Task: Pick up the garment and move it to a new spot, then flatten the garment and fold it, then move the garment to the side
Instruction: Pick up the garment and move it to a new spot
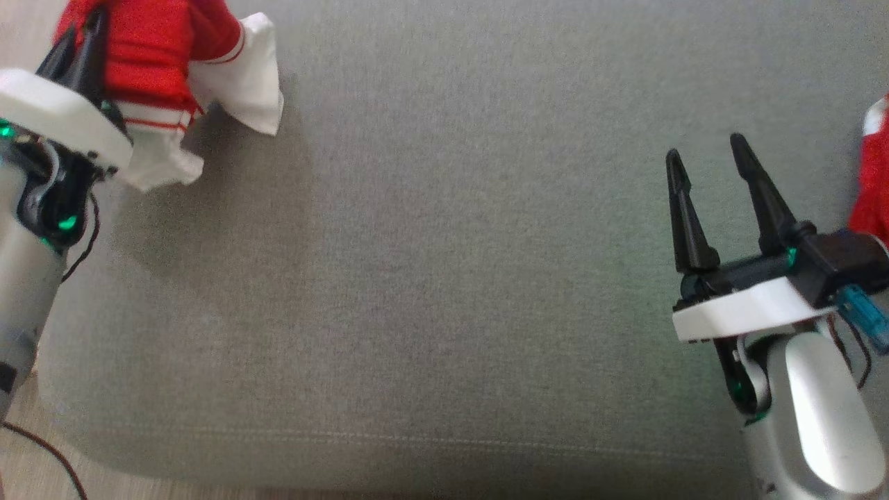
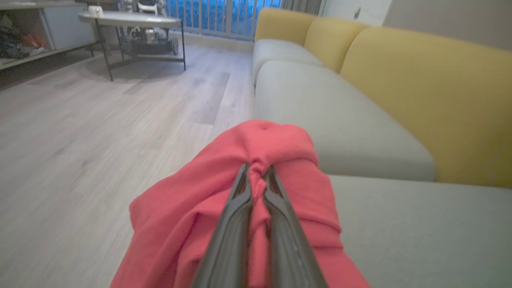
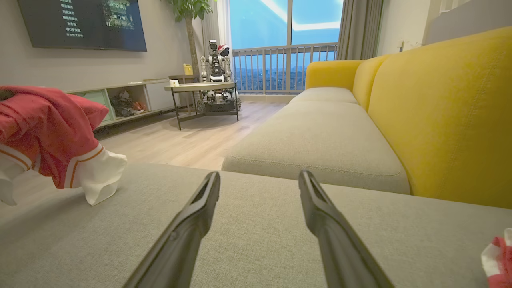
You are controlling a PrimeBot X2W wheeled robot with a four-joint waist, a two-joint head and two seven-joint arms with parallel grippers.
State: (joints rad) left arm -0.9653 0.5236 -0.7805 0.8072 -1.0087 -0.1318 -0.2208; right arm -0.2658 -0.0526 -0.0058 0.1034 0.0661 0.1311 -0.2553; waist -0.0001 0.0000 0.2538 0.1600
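The garment (image 2: 280,148) is soft matt cloth, the sofa cushion (image 1: 444,278) coarse grey weave.

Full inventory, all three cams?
garment: 1, red with white trim, held up near the sofa's left edge
cloth piece: 1, red and white, sofa's right edge; maybe a separate item, cannot tell
sofa: 1, grey seats and yellow backs, under both grippers
table: 1, pale top, dark legs, near the window
TV: 1, dark, on the wall
plant: 1, green, beside the window
left gripper: 1, dark, shut on the garment
right gripper: 1, dark, open above the sofa
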